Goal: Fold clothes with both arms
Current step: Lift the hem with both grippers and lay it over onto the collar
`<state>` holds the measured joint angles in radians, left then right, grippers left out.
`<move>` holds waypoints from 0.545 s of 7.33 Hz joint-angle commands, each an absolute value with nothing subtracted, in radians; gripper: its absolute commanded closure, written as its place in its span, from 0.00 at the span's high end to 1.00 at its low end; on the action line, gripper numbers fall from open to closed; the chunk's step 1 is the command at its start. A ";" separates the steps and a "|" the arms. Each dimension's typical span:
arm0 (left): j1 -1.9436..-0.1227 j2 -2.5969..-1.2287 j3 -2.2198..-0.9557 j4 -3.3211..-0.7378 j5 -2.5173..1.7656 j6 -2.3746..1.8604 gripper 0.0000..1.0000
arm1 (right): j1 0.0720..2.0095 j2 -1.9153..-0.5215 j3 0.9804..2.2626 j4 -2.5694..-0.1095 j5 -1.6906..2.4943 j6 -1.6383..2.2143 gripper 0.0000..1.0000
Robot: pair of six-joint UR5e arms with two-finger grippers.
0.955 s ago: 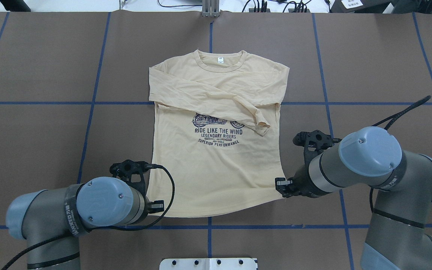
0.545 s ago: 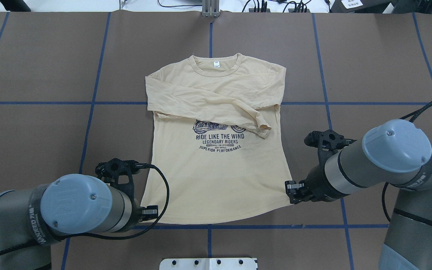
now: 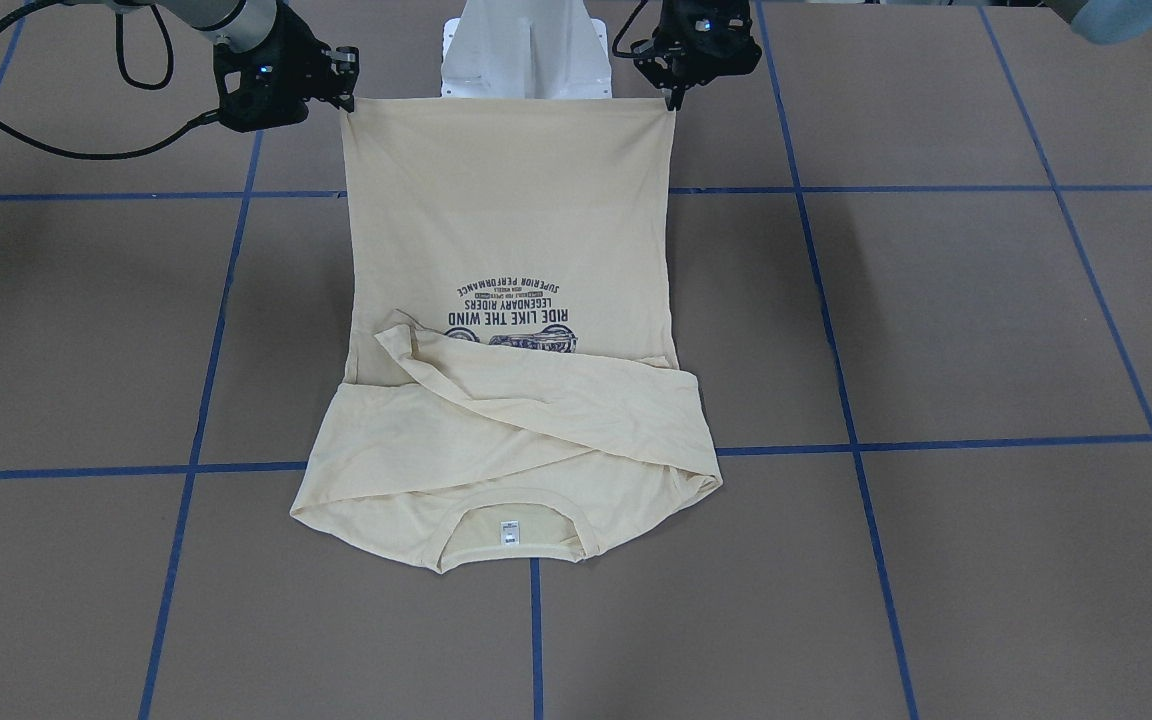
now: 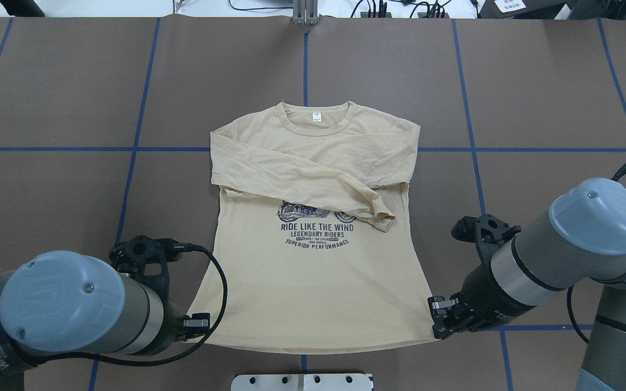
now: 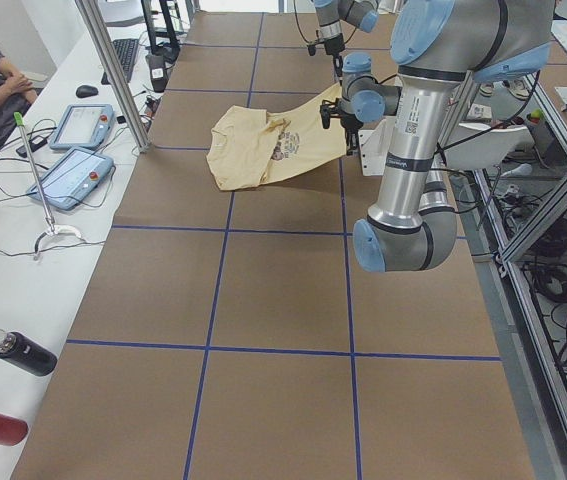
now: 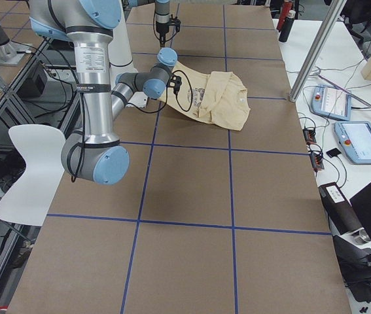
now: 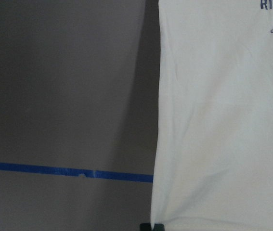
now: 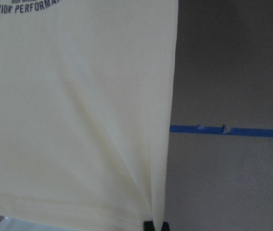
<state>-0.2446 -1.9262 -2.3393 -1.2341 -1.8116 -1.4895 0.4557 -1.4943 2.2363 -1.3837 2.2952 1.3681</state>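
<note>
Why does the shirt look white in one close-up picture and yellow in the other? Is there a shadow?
Left wrist view: the T-shirt looks washed-out greyish white, with a dark shadow band on the table along its edge. Right wrist view: it shows cream-yellow, a bit soft. Overhead view: cream too, with the print sharp, so the cameras probably just tint colours differently.

place: robotics lab | signs: blue-taped grid table (image 4: 52, 81); teach pendants (image 5: 71, 176); aluminium frame post (image 5: 113, 75)

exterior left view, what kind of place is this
Probably a robotics lab: a taped-grid table, a teach pendant on the side bench, and the left gripper and right gripper holding the hem of a T-shirt.
</note>
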 commanded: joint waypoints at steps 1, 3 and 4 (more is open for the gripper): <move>-0.238 -1.936 -2.350 -1.210 -1.825 -1.488 0.00 | 0.460 -1.491 2.230 -1.382 2.326 1.367 0.00; -0.253 -1.963 -2.335 -1.222 -1.821 -1.477 0.00 | 0.600 -1.441 2.180 -1.374 2.319 1.353 0.00; -0.328 -1.991 -2.329 -1.224 -1.827 -1.461 0.00 | 0.647 -1.418 2.151 -1.374 2.322 1.351 0.00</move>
<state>-0.2663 -1.9618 -2.3383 -1.2195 -1.8242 -1.4753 0.5774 -1.4489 2.1853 -1.3761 2.3199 1.3560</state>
